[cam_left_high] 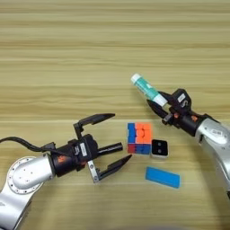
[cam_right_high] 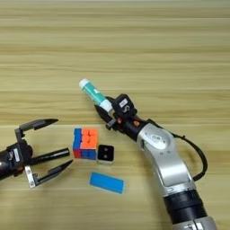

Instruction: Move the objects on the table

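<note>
The glue stick [cam_left_high: 147, 88] is clamped by the right end effector [cam_left_high: 161, 108] at its lower right end, right of centre in the frame. Its long axis runs diagonally, with the white cap pointing to the upper left and the green-labelled body leading down into the black fingers.

The left end effector [cam_left_high: 114, 139] is seen at the lower left with its two fingers spread wide apart. A black pen [cam_left_high: 109, 148] lies between them, its long axis nearly horizontal and its tip pointing right toward the puzzle cube [cam_left_high: 139, 138]; whether the pen is gripped cannot be told.

The puzzle cube sits on the surface [cam_left_high: 67, 54] just below centre, showing blue, orange and red faces. The small black-and-white cube [cam_left_high: 159, 148] is placed just beside it on the right, apparently touching. The flat blue block [cam_left_high: 162, 177] lies near them, lower right, its long axis tilted slightly down to the right.

In the right eye view the whole silver right forearm [cam_right_high: 168, 166] and its cable are shown; in the left eye view the rounded silver left arm [cam_left_high: 24, 177] is shown more fully.
</note>
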You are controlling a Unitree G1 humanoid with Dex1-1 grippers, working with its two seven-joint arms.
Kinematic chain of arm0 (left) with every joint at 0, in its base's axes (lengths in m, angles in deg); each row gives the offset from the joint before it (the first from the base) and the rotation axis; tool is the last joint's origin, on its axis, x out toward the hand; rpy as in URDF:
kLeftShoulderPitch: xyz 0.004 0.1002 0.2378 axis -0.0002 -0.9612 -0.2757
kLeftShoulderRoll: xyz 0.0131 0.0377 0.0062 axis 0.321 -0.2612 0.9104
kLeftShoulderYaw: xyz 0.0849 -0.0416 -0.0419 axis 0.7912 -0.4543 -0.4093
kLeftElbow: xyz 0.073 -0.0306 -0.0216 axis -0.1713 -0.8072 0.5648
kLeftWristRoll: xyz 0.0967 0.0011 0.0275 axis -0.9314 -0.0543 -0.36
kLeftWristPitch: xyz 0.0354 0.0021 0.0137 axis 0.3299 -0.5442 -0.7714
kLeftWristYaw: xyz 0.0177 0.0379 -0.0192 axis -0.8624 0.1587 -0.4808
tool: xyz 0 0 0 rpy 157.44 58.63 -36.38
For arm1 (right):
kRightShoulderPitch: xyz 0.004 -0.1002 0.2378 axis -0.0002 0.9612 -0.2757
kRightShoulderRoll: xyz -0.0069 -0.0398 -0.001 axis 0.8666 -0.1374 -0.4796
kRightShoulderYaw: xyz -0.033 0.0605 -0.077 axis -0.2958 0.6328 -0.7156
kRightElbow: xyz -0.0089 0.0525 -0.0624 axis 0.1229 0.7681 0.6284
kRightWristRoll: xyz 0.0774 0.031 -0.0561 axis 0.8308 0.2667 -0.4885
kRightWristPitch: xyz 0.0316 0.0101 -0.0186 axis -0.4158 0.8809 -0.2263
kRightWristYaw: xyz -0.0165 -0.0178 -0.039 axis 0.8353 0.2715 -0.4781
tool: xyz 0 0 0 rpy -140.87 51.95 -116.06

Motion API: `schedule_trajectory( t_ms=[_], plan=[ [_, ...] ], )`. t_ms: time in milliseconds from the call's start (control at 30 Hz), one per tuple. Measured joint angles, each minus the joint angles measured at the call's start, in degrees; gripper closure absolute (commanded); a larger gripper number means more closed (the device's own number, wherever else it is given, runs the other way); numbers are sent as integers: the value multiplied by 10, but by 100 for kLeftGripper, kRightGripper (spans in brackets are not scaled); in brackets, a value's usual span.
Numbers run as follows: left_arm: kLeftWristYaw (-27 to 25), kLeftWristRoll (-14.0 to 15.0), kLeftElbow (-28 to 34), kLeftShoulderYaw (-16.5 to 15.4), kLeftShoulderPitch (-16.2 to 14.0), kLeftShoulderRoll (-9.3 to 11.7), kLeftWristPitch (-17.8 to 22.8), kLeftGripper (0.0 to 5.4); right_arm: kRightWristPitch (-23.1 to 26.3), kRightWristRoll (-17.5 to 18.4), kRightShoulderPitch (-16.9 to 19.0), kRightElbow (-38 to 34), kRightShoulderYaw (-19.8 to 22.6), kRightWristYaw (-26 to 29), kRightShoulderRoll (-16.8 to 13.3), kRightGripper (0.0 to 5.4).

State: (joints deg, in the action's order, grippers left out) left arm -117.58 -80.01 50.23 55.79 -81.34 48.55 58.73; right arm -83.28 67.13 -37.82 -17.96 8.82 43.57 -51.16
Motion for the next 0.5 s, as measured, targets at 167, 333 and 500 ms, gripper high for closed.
schedule_trajectory(
  t_ms=[167, 333, 500],
  plan=[
    [-1, 7, 2, -1, 0, -4, 1, 0, -20, 25, 29, -41, 0, 35, -10, 370],
    [-2, 34, 14, -7, -1, -8, 9, 0, -42, 56, 59, -85, -5, 73, -23, 370],
    [-2, 43, 16, -11, 0, -8, 13, 0, -54, 78, 83, -111, -11, 97, -26, 370]
  ],
)
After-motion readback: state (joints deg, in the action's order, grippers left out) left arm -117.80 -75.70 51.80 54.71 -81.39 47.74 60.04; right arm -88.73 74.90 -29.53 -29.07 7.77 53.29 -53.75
